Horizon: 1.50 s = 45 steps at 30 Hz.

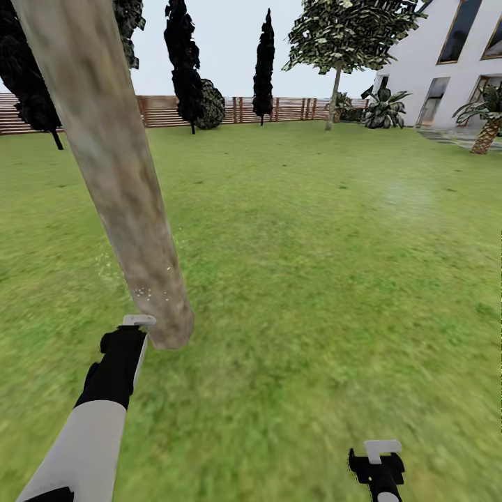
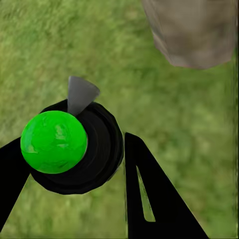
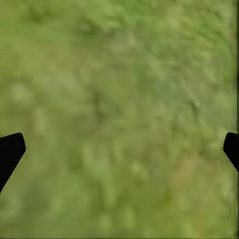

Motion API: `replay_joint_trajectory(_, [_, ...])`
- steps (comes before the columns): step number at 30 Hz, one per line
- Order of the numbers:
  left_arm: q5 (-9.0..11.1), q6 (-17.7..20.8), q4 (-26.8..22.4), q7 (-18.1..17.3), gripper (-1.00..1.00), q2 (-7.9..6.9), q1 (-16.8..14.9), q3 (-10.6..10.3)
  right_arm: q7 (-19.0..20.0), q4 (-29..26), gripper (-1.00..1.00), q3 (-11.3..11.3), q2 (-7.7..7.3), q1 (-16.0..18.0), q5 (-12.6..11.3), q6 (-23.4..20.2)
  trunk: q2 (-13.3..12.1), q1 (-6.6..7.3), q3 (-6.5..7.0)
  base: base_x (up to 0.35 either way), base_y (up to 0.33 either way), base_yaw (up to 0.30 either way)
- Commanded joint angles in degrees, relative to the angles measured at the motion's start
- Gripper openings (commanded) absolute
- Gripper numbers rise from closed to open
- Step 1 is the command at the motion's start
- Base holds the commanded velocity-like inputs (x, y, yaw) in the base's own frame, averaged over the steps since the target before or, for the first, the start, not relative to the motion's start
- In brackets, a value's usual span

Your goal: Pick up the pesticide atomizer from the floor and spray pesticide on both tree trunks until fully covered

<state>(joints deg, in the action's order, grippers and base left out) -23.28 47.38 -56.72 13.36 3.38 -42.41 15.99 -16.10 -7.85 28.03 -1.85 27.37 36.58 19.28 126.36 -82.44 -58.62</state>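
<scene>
A thick grey-brown tree trunk (image 1: 118,174) rises close in front of me at the left, and its base (image 2: 194,30) also shows in the left wrist view. Small white specks (image 1: 143,291) dot the bark low down. My left gripper (image 1: 136,326) is beside the trunk's base, shut on the pesticide atomizer (image 2: 74,149), a black round body with a bright green ball on top and a grey nozzle (image 2: 79,94). A second tree (image 1: 335,90) with a leafy crown stands far off at the back right. My right gripper (image 1: 380,460) hangs open over bare grass (image 3: 119,114).
The lawn (image 1: 314,265) stretches wide to the right and ahead. Black cypress-like trees (image 1: 185,63) and a brown slat fence (image 1: 230,110) line the back. A white house (image 1: 446,63) and a short palm (image 1: 488,125) stand at the far right.
</scene>
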Motion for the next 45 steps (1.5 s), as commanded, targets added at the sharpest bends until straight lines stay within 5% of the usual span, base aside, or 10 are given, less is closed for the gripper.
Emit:
replay_joint_trajectory(1, [0.19,0.17,-0.08,0.27,-1.0,0.05,-0.04,0.12,-0.16,0.12,1.0,0.49,0.02,0.06,0.6,0.23,0.02,0.0,-0.05,0.039,-0.266,0.0])
replay_joint_trajectory(16, [0.7,0.92,-2.25,-0.7,-1.0,0.19,-1.07,0.11,-0.08,0.11,1.0,0.45,0.09,0.06,0.57,0.23,0.02,0.0,-0.05,0.146,-0.121,0.243])
replay_joint_trajectory(26, [0.76,4.74,-2.23,-0.89,-1.0,0.27,-8.84,-0.34,-0.08,0.11,1.0,0.53,0.0,0.06,0.55,0.23,0.02,0.0,-0.05,0.001,0.0,0.044])
replay_joint_trajectory(45, [-1.3,4.85,-1.58,-0.55,-1.0,-0.74,-7.85,-0.79,-0.08,0.11,1.0,0.53,0.04,0.06,0.53,0.23,0.02,0.0,-0.05,0.085,-0.156,0.046])
